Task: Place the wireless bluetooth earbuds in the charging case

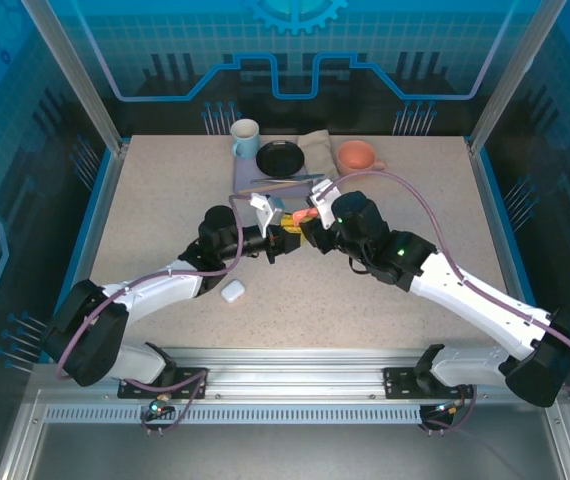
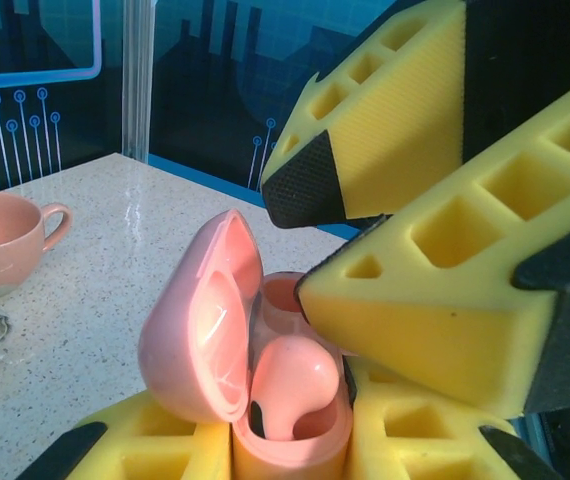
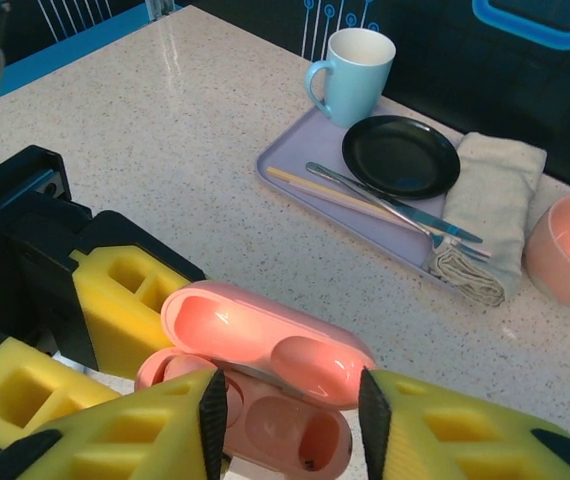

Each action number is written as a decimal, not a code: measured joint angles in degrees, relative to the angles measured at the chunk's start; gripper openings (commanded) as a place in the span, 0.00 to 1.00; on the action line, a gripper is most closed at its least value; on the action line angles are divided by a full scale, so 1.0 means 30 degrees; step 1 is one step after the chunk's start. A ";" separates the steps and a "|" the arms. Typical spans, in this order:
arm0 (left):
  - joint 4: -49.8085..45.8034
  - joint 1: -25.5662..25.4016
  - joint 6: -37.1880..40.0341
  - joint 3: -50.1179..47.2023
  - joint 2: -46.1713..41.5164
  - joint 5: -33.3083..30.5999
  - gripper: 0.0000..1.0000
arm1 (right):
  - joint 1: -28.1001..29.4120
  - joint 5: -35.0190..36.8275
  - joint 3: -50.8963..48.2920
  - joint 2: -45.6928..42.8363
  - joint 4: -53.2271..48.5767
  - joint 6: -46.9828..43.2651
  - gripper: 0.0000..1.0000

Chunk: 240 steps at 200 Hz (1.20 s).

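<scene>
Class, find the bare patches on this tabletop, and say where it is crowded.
Bare: far-left table, beside the blue mug; right side, past the pink cup; near middle, right of the white case. Crowded: the tray, and the middle around the pink case.

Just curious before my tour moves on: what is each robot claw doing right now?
Left gripper: closed on the open pink charging case.
Right gripper: open, poised over that case, nothing held between its fingers.
</scene>
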 measured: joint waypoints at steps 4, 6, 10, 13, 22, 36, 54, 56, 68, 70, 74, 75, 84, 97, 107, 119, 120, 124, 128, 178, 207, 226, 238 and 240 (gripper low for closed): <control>0.0029 -0.0007 0.0000 0.0000 0.0000 -0.0007 0.00 | -0.0117 -0.0146 0.0087 0.0000 -0.0095 0.0189 0.49; 0.0036 -0.0007 0.0000 0.0000 0.0000 -0.0007 0.00 | -0.0146 -0.0182 0.0109 0.0000 -0.0153 0.0219 0.50; 0.0080 -0.0007 0.0000 0.0000 0.0000 -0.0007 0.00 | -0.0270 -0.0321 0.0168 0.0000 -0.0211 0.0488 0.51; 0.0080 -0.0007 0.0000 0.0000 0.0000 -0.0007 0.00 | -0.0372 -0.0466 0.0233 0.0000 -0.0299 0.0517 0.52; 0.0146 -0.0007 0.0000 0.0000 0.0000 -0.0007 0.00 | -0.0699 -0.0852 0.0437 0.0000 -0.0459 0.1020 0.53; 0.0219 -0.0007 0.0000 0.0000 0.0000 -0.0007 0.00 | -0.1311 -0.1530 0.0743 -0.0007 -0.0641 0.1683 0.57; 0.0219 0.0000 0.0000 0.0000 0.0000 -0.0007 0.00 | -0.2186 -0.2426 0.1005 -0.0051 -0.0729 0.2608 0.57; 0.0219 -0.0007 0.0000 0.0000 0.0000 -0.0007 0.00 | -0.2361 -0.2565 0.1005 -0.0095 -0.0736 0.2863 0.57; 0.0226 -0.0007 0.0000 0.0000 0.0000 -0.0007 0.00 | -0.3315 -0.3351 0.0991 -0.0255 -0.0896 0.3876 0.58; 0.0233 -0.0007 0.0000 0.0000 0.0000 -0.0015 0.00 | -0.3483 -0.3468 0.0984 -0.0284 -0.0896 0.4095 0.58; 0.0226 -0.0007 0.0000 0.0000 0.0000 -0.0015 0.00 | -0.3832 -0.3636 0.0947 -0.0342 -0.0947 0.4364 0.58; 0.0226 -0.0007 0.0000 0.0000 0.0000 -0.0022 0.00 | -0.3978 -0.3650 0.0933 -0.0386 -0.0962 0.4575 0.58; 0.0219 -0.0007 0.0007 0.0000 0.0000 -0.0095 0.00 | -0.4721 -0.3861 0.0780 -0.0605 -0.1093 0.5413 0.58; 0.0219 -0.0007 0.0015 0.0000 0.0000 -0.0182 0.00 | -0.5588 -0.3832 0.0503 -0.0911 -0.1719 0.6623 0.59; 0.0211 0.0000 0.0044 0.0000 0.0000 -0.0255 0.00 | -0.5916 -0.3512 0.0357 -0.0984 -0.2543 0.7475 0.60; 0.0211 0.0000 0.0066 -0.0007 0.0000 -0.0313 0.00 | -0.6251 -0.3016 0.0022 -0.0954 -0.3665 0.8670 0.61; 0.0211 0.0000 0.0066 0.0000 0.0000 -0.0313 0.00 | -0.6273 -0.2973 -0.0007 -0.0954 -0.3723 0.8714 0.61; 0.0211 0.0000 0.0066 -0.0007 0.0000 -0.0335 0.00 | -0.6419 -0.2820 -0.0204 -0.0940 -0.4036 0.9180 0.62; 0.0211 0.0000 0.0066 -0.0007 0.0000 -0.0379 0.00 | -0.6579 -0.2674 -0.0437 -0.0933 -0.4342 0.9464 0.63; 0.0219 0.0000 0.0066 -0.0007 0.0000 -0.0612 0.00 | -0.9668 -0.1392 -0.4524 -0.0619 -0.6688 1.3639 0.66; 0.0459 0.0000 0.0058 -0.0058 0.0000 -0.0663 0.00 | -1.1220 -0.1406 -0.6222 -0.0444 -0.6849 1.5154 0.66; 0.0612 0.0000 0.0058 -0.0080 0.0000 -0.0663 0.00 | -1.1664 -0.1508 -0.7104 0.0102 -0.6732 1.5526 0.66; 0.0656 0.0000 0.0058 -0.0102 0.0000 -0.0663 0.00 | -1.1723 -0.1552 -0.7402 0.0525 -0.6630 1.5569 0.66; 0.0656 0.0000 0.0058 -0.0109 0.0000 -0.0663 0.00 | -1.1730 -0.1559 -0.7417 0.0597 -0.6601 1.5562 0.66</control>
